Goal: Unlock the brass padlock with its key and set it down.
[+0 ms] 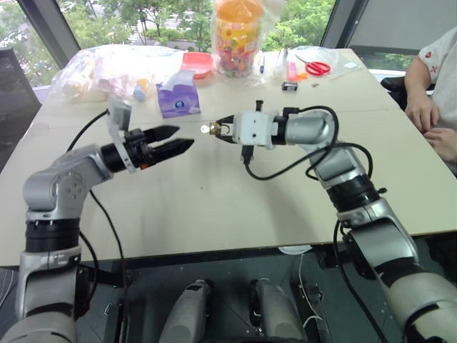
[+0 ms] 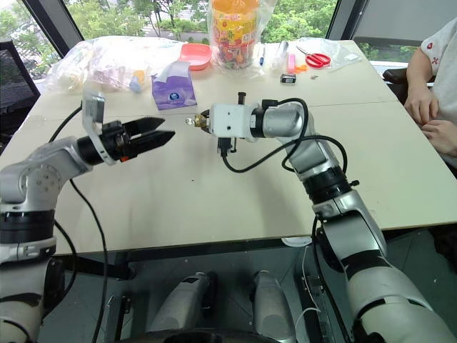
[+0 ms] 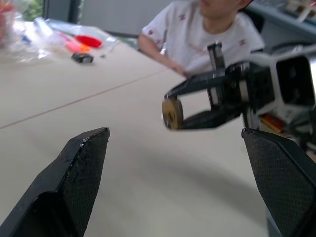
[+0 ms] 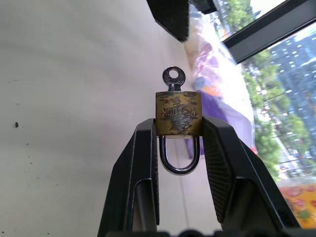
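1. While both arms hung raised over the table (image 1: 214,207), the left gripper (image 1: 187,141) pointed right toward the other arm, fingers parted with a clear gap, nothing between them.
2. In the left wrist view its two black fingertips (image 3: 84,163) stood wide apart, framing the other claw across the gap.
3. Just right of it, the brass padlock (image 4: 178,113) was up in the air at scene centre, pinched by its sides between the right gripper's (image 4: 178,129) fingers, well clear of the tabletop.
4. Key (image 4: 173,78) was seated in the lock body, round head sticking out toward the left gripper; shackle (image 4: 178,155) loop pointed back between the right fingers.
5. Right gripper was clamped tight on the padlock, pointing left.
6. Far side of table: purple tissue pack (image 1: 178,96), red bowl (image 1: 198,63), snack jar (image 1: 238,32), red scissors (image 1: 314,67).
7. Far right: a person's hands (image 1: 428,118) rested on the table edge.
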You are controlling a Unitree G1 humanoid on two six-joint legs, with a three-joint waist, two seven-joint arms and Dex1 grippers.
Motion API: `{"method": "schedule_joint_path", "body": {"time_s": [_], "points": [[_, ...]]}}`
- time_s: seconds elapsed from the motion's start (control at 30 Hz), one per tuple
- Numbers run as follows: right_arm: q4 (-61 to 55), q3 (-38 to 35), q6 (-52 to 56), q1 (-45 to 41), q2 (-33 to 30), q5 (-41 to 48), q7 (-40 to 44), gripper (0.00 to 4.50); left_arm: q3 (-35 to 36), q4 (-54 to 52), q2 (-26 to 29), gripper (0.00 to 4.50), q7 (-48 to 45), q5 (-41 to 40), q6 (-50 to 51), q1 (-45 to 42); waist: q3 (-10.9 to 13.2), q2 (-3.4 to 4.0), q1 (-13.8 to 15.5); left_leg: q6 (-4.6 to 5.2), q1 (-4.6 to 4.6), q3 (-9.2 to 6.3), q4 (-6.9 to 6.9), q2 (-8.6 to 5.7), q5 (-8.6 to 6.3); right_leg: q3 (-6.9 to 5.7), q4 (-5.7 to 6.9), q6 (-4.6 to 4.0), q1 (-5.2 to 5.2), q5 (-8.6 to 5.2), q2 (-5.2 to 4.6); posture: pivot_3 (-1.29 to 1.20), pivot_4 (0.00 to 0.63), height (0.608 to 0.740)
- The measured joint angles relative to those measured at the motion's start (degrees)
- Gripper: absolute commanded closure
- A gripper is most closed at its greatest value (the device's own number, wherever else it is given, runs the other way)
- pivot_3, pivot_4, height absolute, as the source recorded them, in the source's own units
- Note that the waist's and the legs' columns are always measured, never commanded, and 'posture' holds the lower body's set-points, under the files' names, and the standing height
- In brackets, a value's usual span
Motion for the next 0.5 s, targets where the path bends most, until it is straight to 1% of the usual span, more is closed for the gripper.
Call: {"method": "schedule_joint_path", "body": {"time_s": [0.07,0.33,0.5], "points": [[-2.06,-0.37,1.7,-0.02,0.14,-0.04,-1.28,3.8,-0.92,1.78,-0.19,2.16,-1.75,0.03,0.0,-2.02,0.0,0.0,0.16,0.0,0.0,-0.01,0.02,0.02,0.01,0.01,0.0,-0.07,0.02,-0.03,0.01,0.0,0.15,0.74],[-5.13,-0.37,4.75,-0.19,0.05,-1.08,-3.67,3.8,-3.02,11.91,-2.5,2.16,-4.3,4.38,-2.97,-8.36,0.0,-0.03,0.52,0.01,-0.02,-0.01,0.04,-0.01,0.01,0.02,-0.05,-0.01,0.05,0.0,-0.02,0.0,0.15,0.74],[-7.02,-0.35,6.09,-0.19,0.12,-1.06,-3.76,3.8,-3.31,15.81,-3.78,2.16,-6.25,6.03,-4.34,-11.18,0.0,-0.03,0.4,0.01,-0.02,-0.01,0.03,0.0,0.01,0.01,-0.05,0.0,0.05,0.01,-0.01,0.0,0.15,0.74]]}}
